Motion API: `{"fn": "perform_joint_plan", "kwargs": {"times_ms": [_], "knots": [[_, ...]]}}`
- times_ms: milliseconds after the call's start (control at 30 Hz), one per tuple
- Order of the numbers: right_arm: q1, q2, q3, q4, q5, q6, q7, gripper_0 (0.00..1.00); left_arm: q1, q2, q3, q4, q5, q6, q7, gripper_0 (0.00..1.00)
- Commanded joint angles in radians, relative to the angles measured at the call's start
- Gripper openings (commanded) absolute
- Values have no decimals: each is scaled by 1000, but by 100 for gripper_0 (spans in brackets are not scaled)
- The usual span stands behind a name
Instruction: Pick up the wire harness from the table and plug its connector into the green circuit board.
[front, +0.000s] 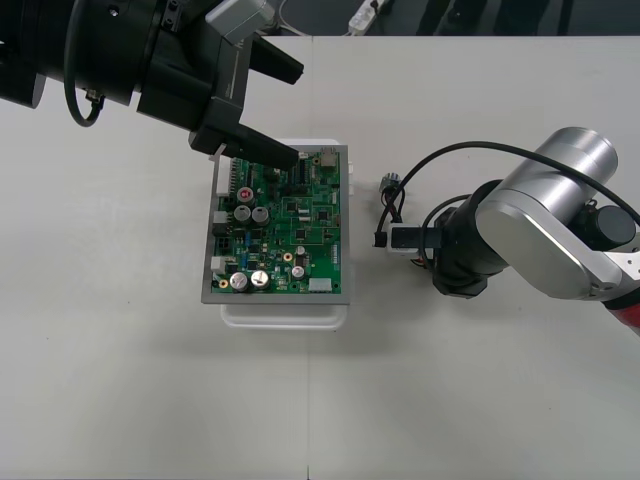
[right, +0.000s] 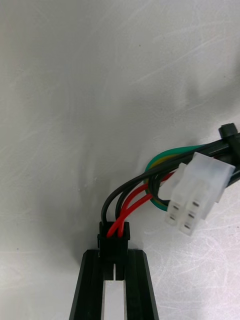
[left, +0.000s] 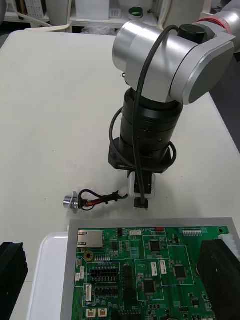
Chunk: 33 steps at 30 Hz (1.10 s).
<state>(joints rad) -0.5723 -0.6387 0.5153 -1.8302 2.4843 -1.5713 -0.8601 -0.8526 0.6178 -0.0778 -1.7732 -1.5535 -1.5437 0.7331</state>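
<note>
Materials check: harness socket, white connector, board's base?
Socket: likely metal, shiny silver flange. White connector: looks like moulded plastic, translucent, glossy. Base: probably plastic, smooth white, rounded rim; can't confirm.

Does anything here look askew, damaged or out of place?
Nothing stands out. The green circuit board lies flat on its white base; the right gripper holds the black plug beside it; the left gripper hovers open above.

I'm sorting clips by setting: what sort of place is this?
Probably an electronics assembly bench: a circuit board on a plain table, the right pincer shut on a harness, the left pincer open over the board.
</note>
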Motion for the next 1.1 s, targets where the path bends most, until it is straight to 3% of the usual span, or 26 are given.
{"fn": "perform_joint_plan", "kwargs": {"times_ms": [33,433,1100], "knots": [[-32,14,-23,-17,-12,0,-10,0,-54,-17,-5,-23,-3,-27,32,100],[-41,-3,-87,-18,-78,0,16,0,-54,-17,-5,-23,-3,-27,32,100],[-41,-134,-189,-18,-329,0,64,0,-54,-17,-5,-23,-3,-27,32,100]]}}
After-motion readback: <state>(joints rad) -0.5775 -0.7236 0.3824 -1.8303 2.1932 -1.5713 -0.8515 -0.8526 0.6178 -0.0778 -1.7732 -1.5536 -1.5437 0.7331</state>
